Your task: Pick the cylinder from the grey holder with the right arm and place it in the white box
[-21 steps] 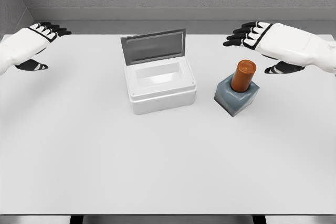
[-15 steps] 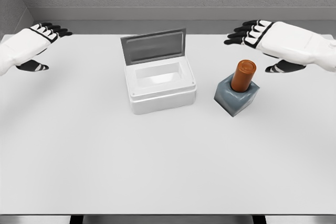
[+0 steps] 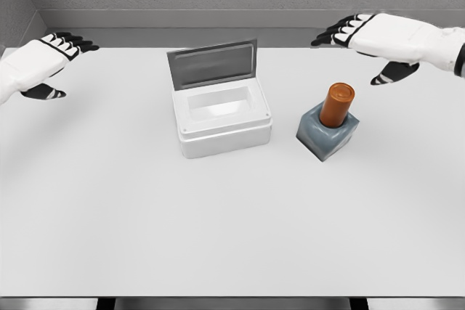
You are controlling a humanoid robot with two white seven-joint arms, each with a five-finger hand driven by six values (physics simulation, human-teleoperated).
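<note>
- Two white hands hover over the pale surface (image 3: pixel 218 237), one at each far corner, both empty.
- Right hand (image 3: pixel 378 34) comes in from the upper right edge, palm turned down and inward, held above and behind the cylinder, well clear of it.
- Its dark fingers (image 3: pixel 334 33) are spread and stretched toward the left, thumb hanging apart below; nothing is gripped.
- Left hand (image 3: pixel 40 63) sits at the left edge, forearm angled up toward the back, fingers loosely spread, thumb dropped low, holding nothing.
- Orange cylinder (image 3: pixel 337 104) stands upright, slightly tilted, its lower end seated in the grey holder (image 3: pixel 328 134).
- That holder rests on the surface, right of centre, turned corner-on to the camera.
- White box (image 3: pixel 222 125) sits near the middle, just left of the holder and not touching it.
- Its grey lid (image 3: pixel 212 64) stands raised at the back, leaving the hollow interior exposed.
</note>
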